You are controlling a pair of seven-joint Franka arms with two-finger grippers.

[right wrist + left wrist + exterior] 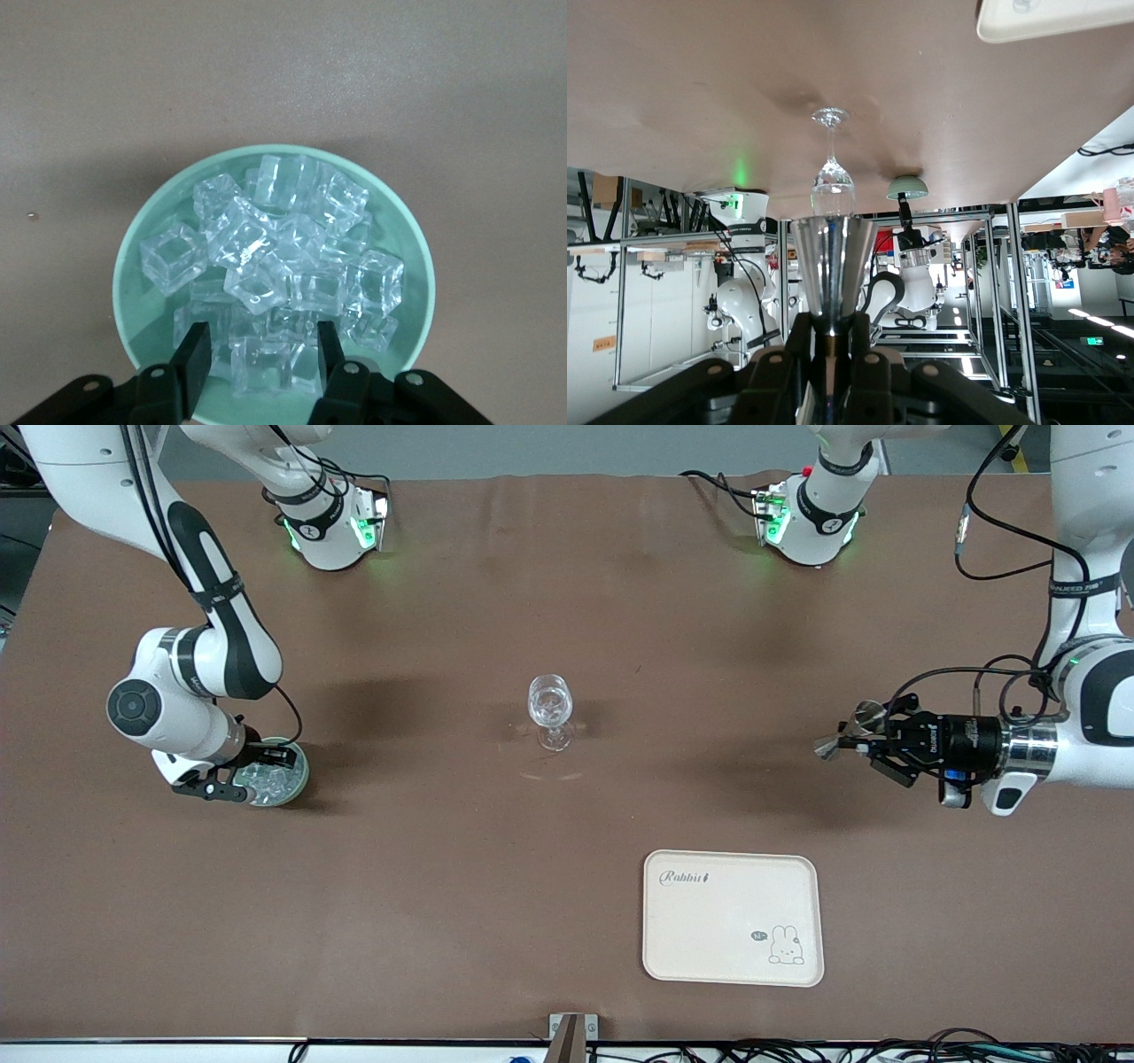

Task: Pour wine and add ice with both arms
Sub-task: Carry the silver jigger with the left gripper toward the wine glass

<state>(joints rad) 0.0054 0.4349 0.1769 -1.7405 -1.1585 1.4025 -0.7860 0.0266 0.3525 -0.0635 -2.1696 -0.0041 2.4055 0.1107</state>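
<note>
Right wrist view gives you the best look at the ice (279, 266): a heap of clear cubes piled in a pale green bowl (142, 239) that sits on the brown table (425, 886) toward the right arm's end. Your right gripper (257, 347) is down in that bowl, its fingers (197, 350) partly spread with several cubes below and between them, though you can't really tell if they're squeezing any or just straddling them. Out in the middle of the table you've got the clear wine glass (550, 710) standing upright, well apart from the bowl. Your left gripper (864, 735) hangs over the table toward the left arm's end, clamped tight on a shiny metal cone-shaped cup (842, 735) lying sideways with its mouth pointed at the glass. Nearer the front camera there's a cream tray (733, 957) with a little rabbit drawing.
</note>
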